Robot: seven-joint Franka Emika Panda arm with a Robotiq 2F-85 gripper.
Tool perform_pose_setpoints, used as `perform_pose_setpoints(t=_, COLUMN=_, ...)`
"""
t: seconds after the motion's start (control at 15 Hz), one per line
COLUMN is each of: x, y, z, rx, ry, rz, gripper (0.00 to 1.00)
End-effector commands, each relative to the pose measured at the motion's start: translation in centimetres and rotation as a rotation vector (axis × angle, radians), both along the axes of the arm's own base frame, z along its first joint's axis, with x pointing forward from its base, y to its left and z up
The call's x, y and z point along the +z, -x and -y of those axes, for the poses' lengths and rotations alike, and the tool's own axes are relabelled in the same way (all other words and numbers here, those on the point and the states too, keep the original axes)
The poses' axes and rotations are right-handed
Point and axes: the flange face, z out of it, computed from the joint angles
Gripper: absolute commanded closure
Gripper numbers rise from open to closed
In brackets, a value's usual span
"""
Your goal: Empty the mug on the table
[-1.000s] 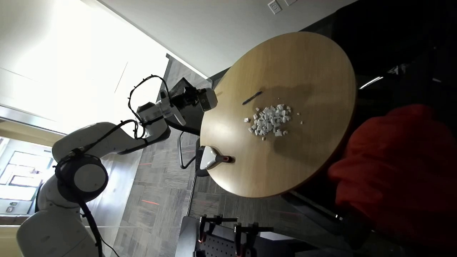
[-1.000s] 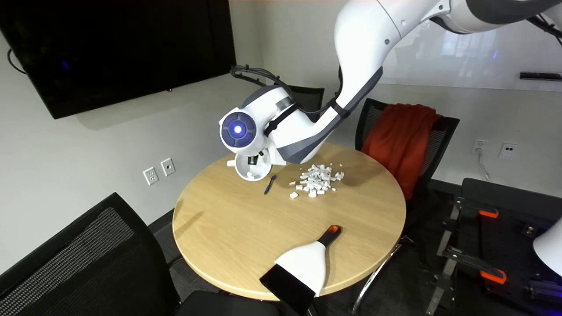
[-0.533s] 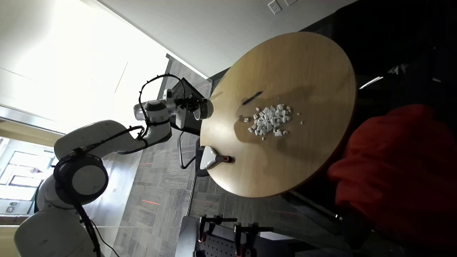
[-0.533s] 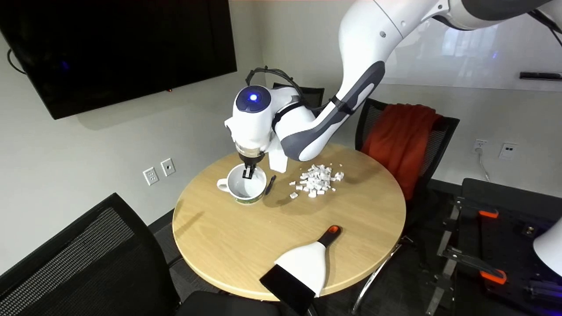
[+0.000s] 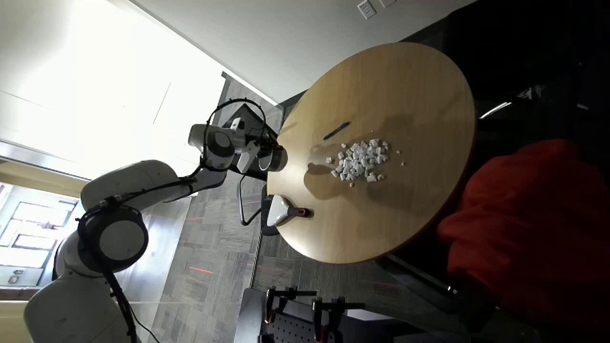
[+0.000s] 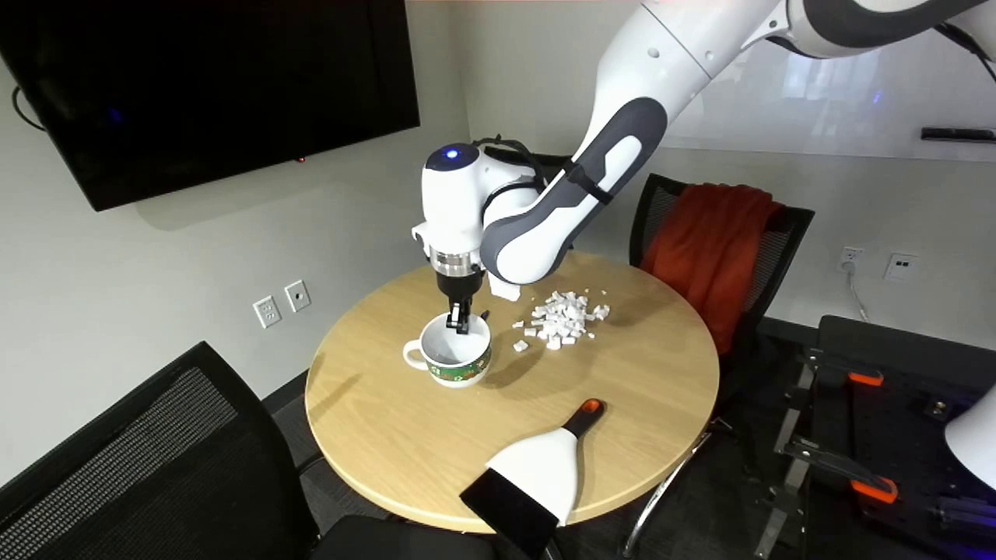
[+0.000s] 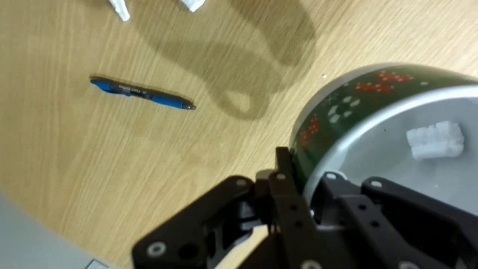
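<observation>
Mug (image 6: 454,354) almost empty, but one white piece (image 7: 436,141) remains inside

Clamped on the mug's wall at the rim, the gripper (image 7: 307,164) has one jaw inside and one outside, as the wrist view shows well. With respect to the pile of white pieces (image 6: 562,317), the mug is on the picture's left in both exterior views, near but not touching. It is about upright, mouth upward. Its shadow (image 5: 323,184) lies on the table (image 6: 389,428) apart from it, so I judge that it is held in the air; how high, I cannot tell. A blue pen (image 7: 142,93) lies near the pile.

By my judgement, the step in hand is the end of the emptying: the pile is probably most of the contents. Part of the mug's inside is out of sight, so I cannot say if more pieces are there.

The next move, I think, calls for lowering the mug upright to the table beside the pile, with a firm grip, not onto the pen, and only then releasing it.
</observation>
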Motion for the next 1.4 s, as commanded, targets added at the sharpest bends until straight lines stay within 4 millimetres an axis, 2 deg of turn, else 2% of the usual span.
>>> perform_pose_setpoints(t=0.0, x=-0.4, y=-0.9, z=0.2, rx=0.045, ry=0.016, rz=-0.014, gripper=0.97)
perform_pose_setpoints(t=0.4, x=-4.2, y=-1.6, z=0.9, rx=0.224, ry=0.047, rz=0.009, gripper=0.97)
perform_pose_setpoints(t=0.93, x=-7.5, y=-2.5, z=1.3, rx=0.386, ry=0.007, rz=0.021, gripper=0.97)
perform_pose_setpoints(t=1.0, x=-7.4, y=-2.6, z=1.2, rx=0.389, ry=0.008, rz=0.014, gripper=0.65)
perform_pose_setpoints(t=1.07, x=-7.4, y=-2.7, z=1.2, rx=0.390, ry=0.008, rz=0.013, gripper=0.64)
perform_pose_setpoints(t=1.33, x=-6.1, y=-2.7, z=1.0, rx=0.359, ry=0.008, rz=0.009, gripper=0.34)
